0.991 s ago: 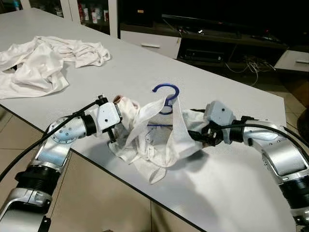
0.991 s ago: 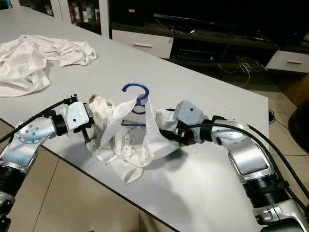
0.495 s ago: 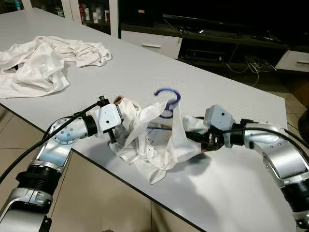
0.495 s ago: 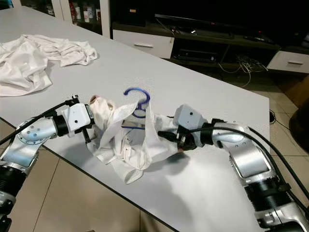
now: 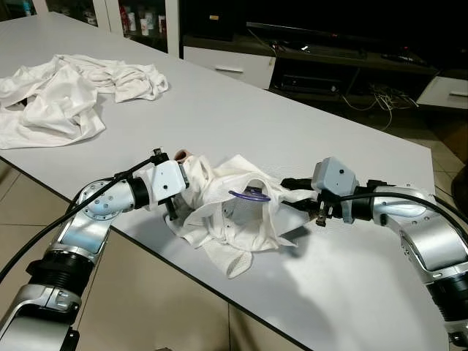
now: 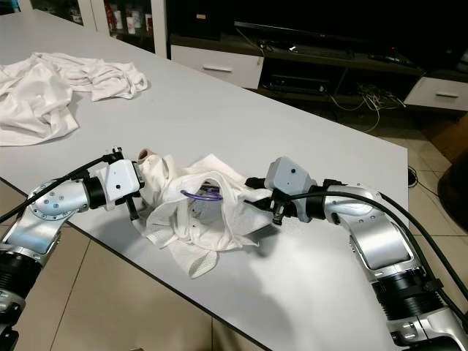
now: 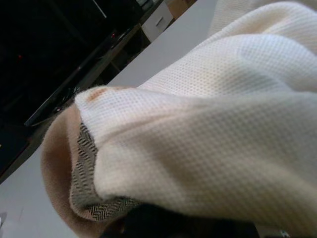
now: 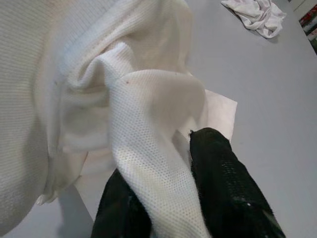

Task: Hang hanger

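A home living room: a dark TV stand (image 5: 314,69) with white drawers (image 5: 227,66) at upper frame, tiled floor (image 5: 146,307) below.

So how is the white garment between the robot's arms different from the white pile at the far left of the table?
The garment between the arms has both pincers in it and a blue hanger poking out; the far pile lies untouched, with no hanger showing. The near garment is bunched near the table's front edge; the far pile spreads wider. Both are crumpled white cloth.
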Motion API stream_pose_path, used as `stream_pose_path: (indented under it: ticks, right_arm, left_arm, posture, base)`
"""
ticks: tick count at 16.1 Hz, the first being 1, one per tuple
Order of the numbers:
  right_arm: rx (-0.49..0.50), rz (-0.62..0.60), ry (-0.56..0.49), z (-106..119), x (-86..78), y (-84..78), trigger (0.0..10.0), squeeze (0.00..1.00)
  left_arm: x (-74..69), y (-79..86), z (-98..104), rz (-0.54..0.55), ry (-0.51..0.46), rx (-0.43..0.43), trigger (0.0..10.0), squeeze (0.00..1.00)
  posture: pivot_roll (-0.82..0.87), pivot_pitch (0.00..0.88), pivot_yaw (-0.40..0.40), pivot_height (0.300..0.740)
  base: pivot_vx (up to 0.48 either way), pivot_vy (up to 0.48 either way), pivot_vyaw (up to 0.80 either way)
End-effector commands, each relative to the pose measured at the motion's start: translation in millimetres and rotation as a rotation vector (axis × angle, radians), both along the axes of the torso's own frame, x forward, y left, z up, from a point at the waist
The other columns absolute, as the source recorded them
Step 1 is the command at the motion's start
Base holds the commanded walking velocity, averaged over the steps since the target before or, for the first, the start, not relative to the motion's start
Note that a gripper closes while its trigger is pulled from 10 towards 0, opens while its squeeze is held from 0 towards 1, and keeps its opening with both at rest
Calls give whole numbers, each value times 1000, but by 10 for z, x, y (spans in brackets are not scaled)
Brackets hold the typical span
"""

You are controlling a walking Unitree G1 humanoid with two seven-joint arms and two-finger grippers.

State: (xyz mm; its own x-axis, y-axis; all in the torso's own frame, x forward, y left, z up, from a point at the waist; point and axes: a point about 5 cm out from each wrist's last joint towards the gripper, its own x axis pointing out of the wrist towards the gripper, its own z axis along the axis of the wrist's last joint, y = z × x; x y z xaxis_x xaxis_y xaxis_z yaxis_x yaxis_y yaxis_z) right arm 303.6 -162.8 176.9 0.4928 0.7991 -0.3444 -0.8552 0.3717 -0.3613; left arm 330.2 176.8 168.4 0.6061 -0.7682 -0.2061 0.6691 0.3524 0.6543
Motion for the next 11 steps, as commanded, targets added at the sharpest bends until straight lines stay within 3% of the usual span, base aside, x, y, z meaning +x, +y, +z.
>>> stream_pose_path:
  ticks: [1,2,3,8,10,11]
  right_arm:
    - [3,8,-3,7,-31,13,0,0]
    - [6,5,-2,-1,-35,15,0,0]
    - [10,2,0,-11,-42,19,0,0]
    - [24,-18,10,-29,-46,13,0,0]
    - [46,-48,27,-43,-32,16,0,0]
    - [52,-62,35,-55,-25,16,0,0]
  left_arm:
    - [41,-80,119,-27,-37,-21,10000,0]
    - [40,-81,121,-28,-38,-27,10000,0]
    - [40,-81,136,-30,-37,-44,10000,1000]
    - [-12,-141,239,-105,-9,-111,10000,1000]
    - [-1,-179,389,-89,-84,-210,10000,1000]
    - [0,-186,421,-89,-83,-242,10000,0]
  posture:
    - [42,39,-99,740]
    - [42,40,-99,740]
    - [40,40,-98,740]
    - [38,42,-98,740]
    - [41,42,-99,740]
    - [43,41,-99,740]
  base:
    - [0,0,0]
    - [0,0,0]
    - [0,0,0]
    - [0,0,0]
    - [0,0,0]
    - [0,0,0]
